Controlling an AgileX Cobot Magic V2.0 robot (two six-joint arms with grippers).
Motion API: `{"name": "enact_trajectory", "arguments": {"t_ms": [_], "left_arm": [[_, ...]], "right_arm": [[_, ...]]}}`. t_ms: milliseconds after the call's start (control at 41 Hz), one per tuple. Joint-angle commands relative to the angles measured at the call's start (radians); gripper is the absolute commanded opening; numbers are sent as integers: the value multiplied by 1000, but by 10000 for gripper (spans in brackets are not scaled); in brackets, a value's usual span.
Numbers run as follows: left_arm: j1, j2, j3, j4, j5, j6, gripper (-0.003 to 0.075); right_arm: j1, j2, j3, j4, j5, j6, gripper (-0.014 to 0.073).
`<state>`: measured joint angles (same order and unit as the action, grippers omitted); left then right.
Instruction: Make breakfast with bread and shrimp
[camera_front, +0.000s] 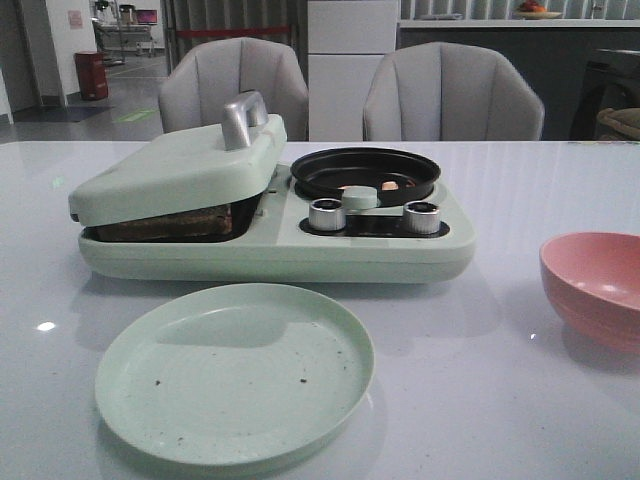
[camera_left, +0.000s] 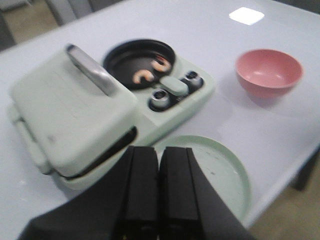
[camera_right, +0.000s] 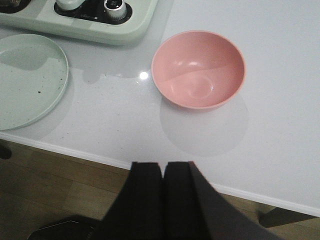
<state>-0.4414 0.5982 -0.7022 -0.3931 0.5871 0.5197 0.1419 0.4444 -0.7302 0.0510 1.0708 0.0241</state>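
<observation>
Presently cooking: browned bread (camera_front: 165, 224) apparently under the pale green press lid (camera_front: 175, 170), curled pink shrimp (camera_left: 145, 76) in the black round pan (camera_left: 120, 60). Both grippers, left (camera_left: 159, 165) and right (camera_right: 164, 175), are closed, empty; next, lift the lid's handle.

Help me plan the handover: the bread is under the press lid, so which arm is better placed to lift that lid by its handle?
Probably the left. Its closed gripper hangs in front of the appliance, short of the lid's silver handle. The right gripper, also closed, sits over the table edge by the pink bowl, away from the lid.
</observation>
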Motion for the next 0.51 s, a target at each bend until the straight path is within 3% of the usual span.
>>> {"name": "enact_trajectory", "arguments": {"t_ms": [0, 195, 341, 390, 487], "left_arm": [[53, -116, 47, 58, -196, -8, 100], [236, -365, 258, 132, -367, -8, 100], [302, -513, 391, 121, -422, -19, 100], [315, -535, 436, 173, -452, -115, 100], [345, -558, 514, 445, -474, -498, 100]], "right_arm": [[0, 7, -26, 1, -75, 1, 21], [0, 7, -26, 3, -75, 1, 21], [0, 7, -26, 3, -75, 1, 21], [0, 7, -26, 3, -75, 1, 21], [0, 7, -26, 3, -75, 1, 21]]}}
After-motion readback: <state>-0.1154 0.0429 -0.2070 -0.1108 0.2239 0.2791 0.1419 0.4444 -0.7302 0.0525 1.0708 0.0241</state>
